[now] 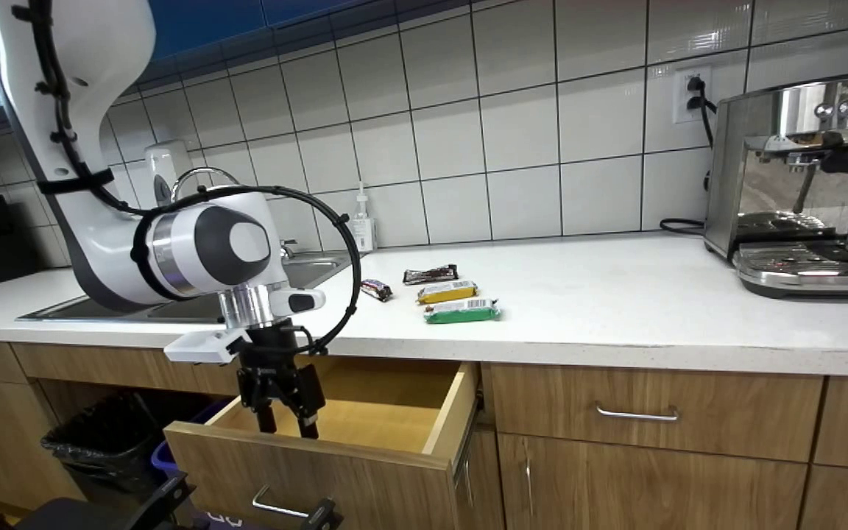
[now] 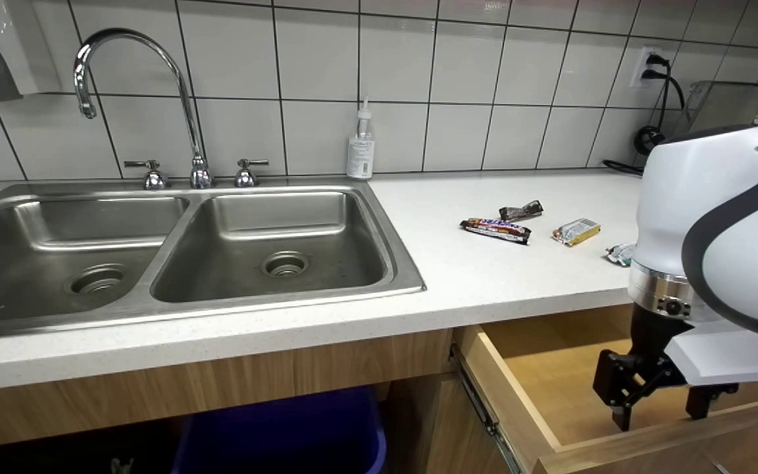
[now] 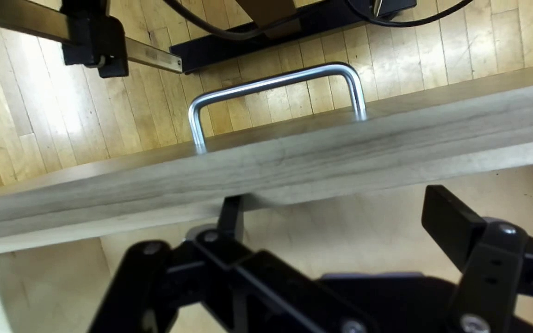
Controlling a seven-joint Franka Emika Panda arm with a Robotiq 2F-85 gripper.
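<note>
four bars, one open drawer, maybe two bins

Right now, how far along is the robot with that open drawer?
Done: the brown wooden drawer stands pulled open. In hand: nothing gripped; the black two-fingered claw hangs open near the drawer's front. Left: perhaps something with the four colourfully wrapped snack bars, which lie on the flat white countertop, or closing the drawer.

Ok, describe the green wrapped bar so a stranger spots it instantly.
Find the white countertop above the open wooden drawer. In front of the yellow wrapped bar lies the green wrapped bar, the only green one and nearest the countertop's front edge.
</note>
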